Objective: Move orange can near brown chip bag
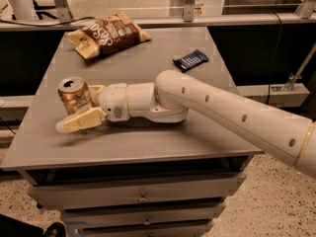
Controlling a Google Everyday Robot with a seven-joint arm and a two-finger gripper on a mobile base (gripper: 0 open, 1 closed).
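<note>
The orange can [74, 94] stands on the grey table [163, 142] near its left edge, with its silver top and pull-tab showing. My gripper [77, 107] reaches in from the right on a white arm [222, 112]. It is starting to close around the can: the near finger [81, 121] lies against the can's front and the far finger [96, 89] is mostly hidden behind it. The brown chip bag [108, 33] lies flat at the table's far left corner, well beyond the can.
A small dark blue wrapped bar [190, 59] lies at the far right of the table. Drawers [140, 196] sit under the tabletop. A shelf rail and metal posts [187, 14] run behind the table. The table's left edge is close to the can.
</note>
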